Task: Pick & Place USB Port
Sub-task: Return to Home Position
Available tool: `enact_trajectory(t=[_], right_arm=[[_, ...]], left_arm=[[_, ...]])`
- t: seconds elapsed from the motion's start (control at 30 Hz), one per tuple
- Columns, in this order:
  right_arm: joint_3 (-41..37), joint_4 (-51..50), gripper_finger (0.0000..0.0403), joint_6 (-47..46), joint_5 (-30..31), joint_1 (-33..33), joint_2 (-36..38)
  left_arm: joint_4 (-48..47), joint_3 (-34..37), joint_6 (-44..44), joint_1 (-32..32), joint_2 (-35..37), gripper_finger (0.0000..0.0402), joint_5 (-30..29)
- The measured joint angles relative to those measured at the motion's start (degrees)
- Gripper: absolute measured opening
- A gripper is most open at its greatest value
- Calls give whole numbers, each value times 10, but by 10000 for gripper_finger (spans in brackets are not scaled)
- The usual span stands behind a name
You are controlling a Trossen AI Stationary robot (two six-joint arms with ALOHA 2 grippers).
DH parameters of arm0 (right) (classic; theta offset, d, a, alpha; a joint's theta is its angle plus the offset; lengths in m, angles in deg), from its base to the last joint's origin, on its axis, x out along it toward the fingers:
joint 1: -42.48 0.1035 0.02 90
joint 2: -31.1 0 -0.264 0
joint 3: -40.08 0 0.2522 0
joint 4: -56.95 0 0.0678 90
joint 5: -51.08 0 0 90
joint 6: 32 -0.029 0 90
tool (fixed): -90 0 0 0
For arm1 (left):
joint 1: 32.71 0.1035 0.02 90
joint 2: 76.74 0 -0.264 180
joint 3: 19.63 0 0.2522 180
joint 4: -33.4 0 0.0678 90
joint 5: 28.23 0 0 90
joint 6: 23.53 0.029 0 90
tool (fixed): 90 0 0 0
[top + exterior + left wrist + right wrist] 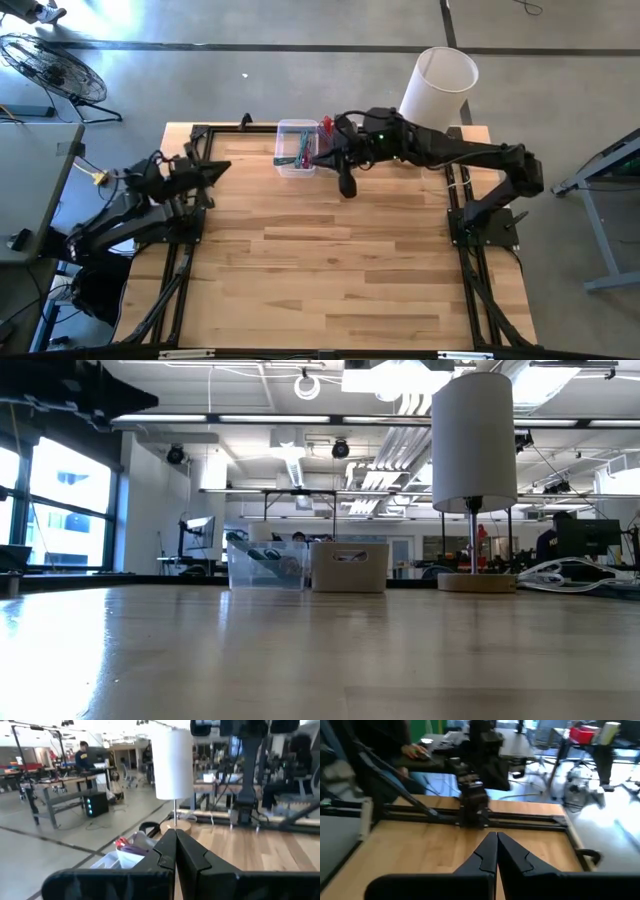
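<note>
Wooden table [330, 270] is seen nearest. Both claws are pressed shut and empty: the left gripper [220, 168] is still moving at its side, the right gripper [347, 186] reaches out just beside the transparent bin [296, 147], where the charger cables [303, 150] lie. Sorting is judged finished, so retraction of the right arm home is called for. Beyond, a white lamp [440, 82] and an open workshop are seen.

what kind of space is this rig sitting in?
Likely an open-plan robotics lab or workshop. It has exposed ceiling ducts and strip lights, a bare concrete floor with a floor fan, and a person at a workbench in the background.
</note>
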Motion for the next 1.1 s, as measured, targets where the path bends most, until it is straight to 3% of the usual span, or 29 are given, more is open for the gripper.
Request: enact_trajectory(t=[0.1,0.37,0.6,0.87,1.1], right_arm=[[-63,61,0,-12,-35,-9,19],[-277,242,0,-62,-58,-36,109],[-391,264,0,-30,-60,-55,159],[-555,478,0,-89,-113,-87,167],[-657,492,0,-92,-100,-103,220]], left_arm=[[58,43,-17,0,1,0,0],[116,120,-38,0,1,0,-7],[118,141,-21,0,1,0,-6],[120,189,-8,0,0,0,-20],[137,198,18,0,0,0,-21]])
